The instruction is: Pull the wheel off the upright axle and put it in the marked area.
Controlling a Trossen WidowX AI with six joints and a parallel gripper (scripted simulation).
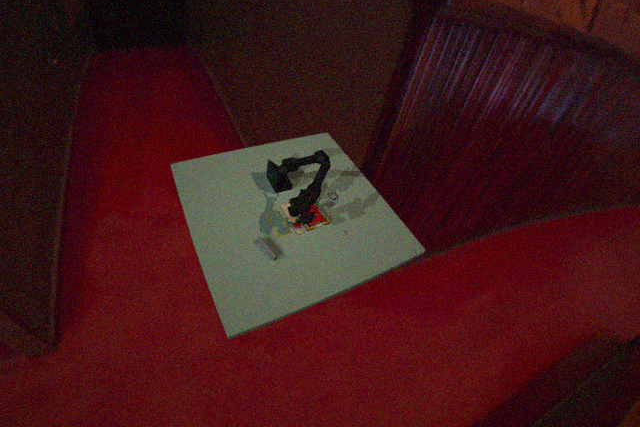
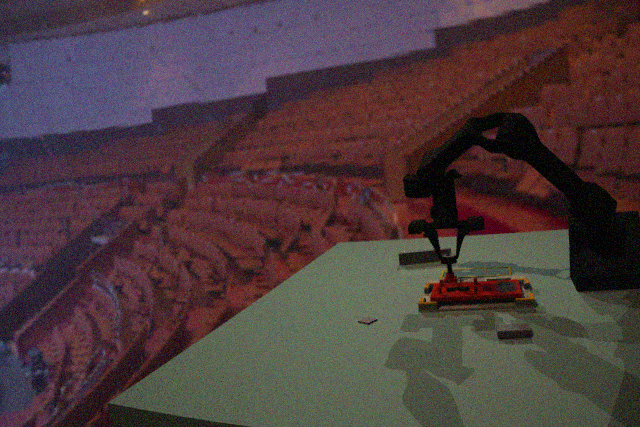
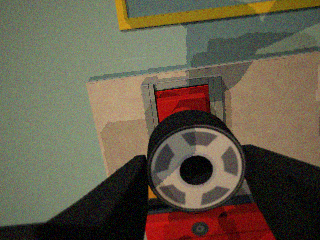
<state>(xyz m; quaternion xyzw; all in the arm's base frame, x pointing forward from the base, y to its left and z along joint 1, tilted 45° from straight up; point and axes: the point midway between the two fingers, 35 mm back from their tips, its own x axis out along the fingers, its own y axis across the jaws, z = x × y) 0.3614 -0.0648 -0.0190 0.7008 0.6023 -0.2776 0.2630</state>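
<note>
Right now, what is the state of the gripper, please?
Gripper: closed on the wheel, holding it.
</note>
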